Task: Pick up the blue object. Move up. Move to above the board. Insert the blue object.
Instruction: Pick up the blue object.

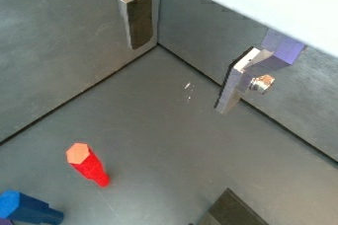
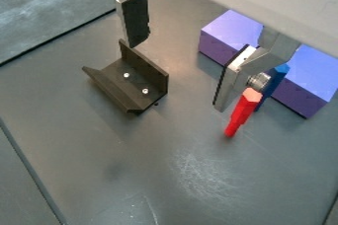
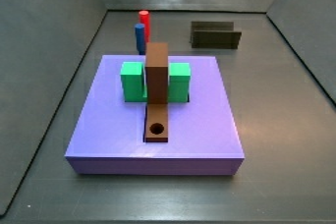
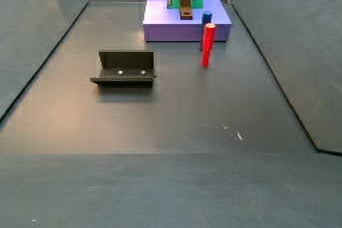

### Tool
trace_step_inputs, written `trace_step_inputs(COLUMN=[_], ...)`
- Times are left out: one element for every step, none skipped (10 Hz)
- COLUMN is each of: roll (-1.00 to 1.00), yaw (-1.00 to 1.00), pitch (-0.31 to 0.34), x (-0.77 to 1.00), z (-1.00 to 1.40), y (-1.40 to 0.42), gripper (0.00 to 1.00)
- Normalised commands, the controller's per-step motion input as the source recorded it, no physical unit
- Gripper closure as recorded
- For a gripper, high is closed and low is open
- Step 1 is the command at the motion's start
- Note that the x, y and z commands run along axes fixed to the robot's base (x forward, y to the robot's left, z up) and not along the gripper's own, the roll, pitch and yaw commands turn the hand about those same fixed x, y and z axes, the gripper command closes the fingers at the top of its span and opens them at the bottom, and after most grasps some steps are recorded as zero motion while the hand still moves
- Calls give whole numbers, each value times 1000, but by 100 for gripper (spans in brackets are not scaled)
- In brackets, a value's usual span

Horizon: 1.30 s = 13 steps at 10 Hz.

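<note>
The blue object (image 3: 138, 39) is a slim dark-blue peg standing on the floor beside the red peg (image 3: 143, 19), just off the purple slab's far edge. It also shows in a wrist view (image 2: 278, 74), a side view (image 4: 210, 22) and at a wrist view's edge (image 1: 20, 209). The board (image 3: 156, 95) is a brown plank with a round hole near its near end, and it runs through a green block (image 3: 134, 81). My gripper (image 2: 179, 71) hangs open and empty above the floor between the fixture and the pegs, clear of both; it also shows in a wrist view (image 1: 183, 76).
The large purple slab (image 3: 92, 130) carries the green block and board. The fixture (image 4: 124, 69) stands on the floor apart from the slab, and also shows in a wrist view (image 2: 128, 81). Grey walls (image 4: 40, 52) enclose the floor.
</note>
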Motion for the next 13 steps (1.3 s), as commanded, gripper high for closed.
trace_step_inputs(roll=[0,34,40,90,116,121,97,40,37,0,0,0,0], yaw=[0,40,86,100,94,126,180,191,186,163,160,149,117], pitch=[0,0,-49,-29,-11,0,-13,-26,-49,-63,-74,-71,-39], x=[20,0,0,0,0,0,0,0,-14,-49,-77,-86,-86], z=[0,0,0,0,0,0,-37,-103,-251,-346,-403,-360,-234], y=[0,-414,-580,-654,-703,-689,-651,-529,-483,-374,-349,-326,-331], gripper=[0,0,0,0,0,0,0,0,0,0,0,0,0])
